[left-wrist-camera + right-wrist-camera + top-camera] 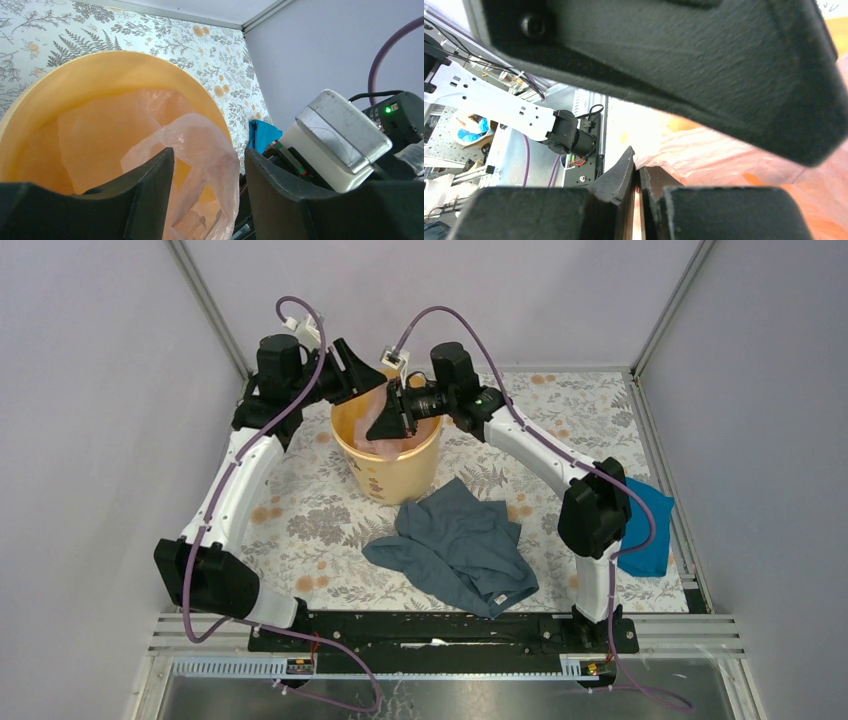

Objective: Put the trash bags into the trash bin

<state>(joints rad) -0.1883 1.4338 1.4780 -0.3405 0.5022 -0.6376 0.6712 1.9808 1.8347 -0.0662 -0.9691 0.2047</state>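
Note:
The yellow-orange trash bin (395, 475) stands on the floral mat at the back centre. The pale-pink trash bag (392, 447) hangs partly inside it, with film rising above the rim. My right gripper (378, 430) is over the bin's mouth, shut on an edge of the bag (724, 155); its closed tips (637, 157) pinch the film. My left gripper (365, 380) is open at the bin's far-left rim. In the left wrist view its fingers (207, 155) stand apart and a fold of the bag (200, 140) shows between them over the bin (90, 85).
A grey-blue garment (460, 545) lies crumpled on the mat in front of the bin. A bright blue cloth (650, 525) sits at the mat's right edge behind the right arm. The right wrist camera block (340, 135) is close to my left gripper.

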